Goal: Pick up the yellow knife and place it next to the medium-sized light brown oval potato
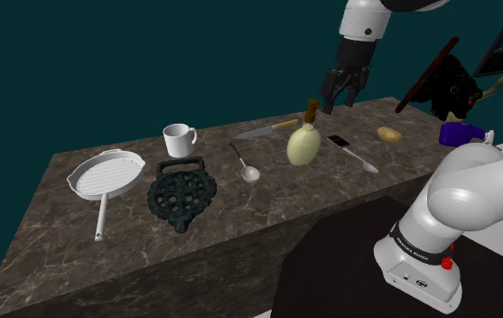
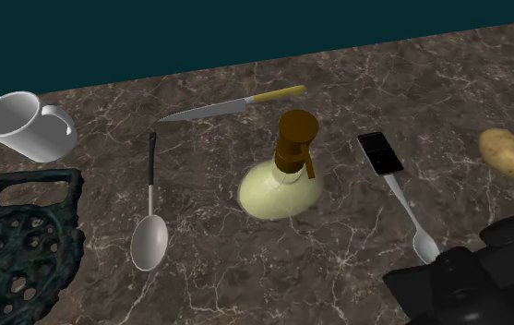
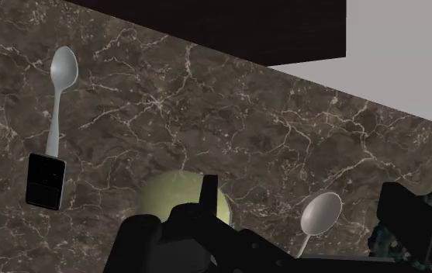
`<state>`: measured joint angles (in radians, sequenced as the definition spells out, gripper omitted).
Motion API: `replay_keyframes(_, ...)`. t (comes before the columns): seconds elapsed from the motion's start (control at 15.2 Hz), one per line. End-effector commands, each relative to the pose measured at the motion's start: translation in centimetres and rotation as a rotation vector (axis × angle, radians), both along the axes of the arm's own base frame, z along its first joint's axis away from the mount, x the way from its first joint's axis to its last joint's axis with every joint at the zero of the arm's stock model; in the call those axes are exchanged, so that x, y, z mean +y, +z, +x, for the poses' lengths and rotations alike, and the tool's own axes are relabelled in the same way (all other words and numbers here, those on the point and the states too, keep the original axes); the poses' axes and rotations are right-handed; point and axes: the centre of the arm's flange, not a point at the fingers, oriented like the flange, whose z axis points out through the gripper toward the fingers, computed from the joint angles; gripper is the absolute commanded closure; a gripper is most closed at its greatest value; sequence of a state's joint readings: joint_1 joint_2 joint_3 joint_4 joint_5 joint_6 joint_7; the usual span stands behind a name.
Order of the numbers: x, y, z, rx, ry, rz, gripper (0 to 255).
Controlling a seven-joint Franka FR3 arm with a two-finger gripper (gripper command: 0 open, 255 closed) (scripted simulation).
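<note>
Hovers above bench [image 1: 285, 208] with jaws spread and empty, clear of yellow-handled knife [image 1: 267, 129] lying flat near far edge beyond bottle [image 1: 302, 144], well apart from potato [image 1: 388, 135]; looks barely begun, with reach, grasp, carry and set-down all left.

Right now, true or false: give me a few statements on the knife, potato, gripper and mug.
1. The knife lies flat on the counter. True.
2. The potato touches the knife. False: they lie well apart, on opposite sides of the bottle.
3. The gripper is clasping the knife. False: it hangs open above the counter, empty.
4. The white mug stands upright on the counter. True.
</note>
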<state>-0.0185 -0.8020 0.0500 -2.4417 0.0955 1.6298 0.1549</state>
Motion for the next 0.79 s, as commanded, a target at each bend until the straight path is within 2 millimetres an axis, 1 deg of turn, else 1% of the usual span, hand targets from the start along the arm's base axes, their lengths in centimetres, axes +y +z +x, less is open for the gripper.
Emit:
replay_keyframes(0.0,0.0,0.0,0.0,0.000,0.000,0.000,0)
replay_keyframes(0.33,-4.5,-3.5,3.2,-0.004,0.178,-0.007,0)
replay_keyframes(0.73,-9.0,-7.7,8.1,-0.008,0.393,-0.016,0)
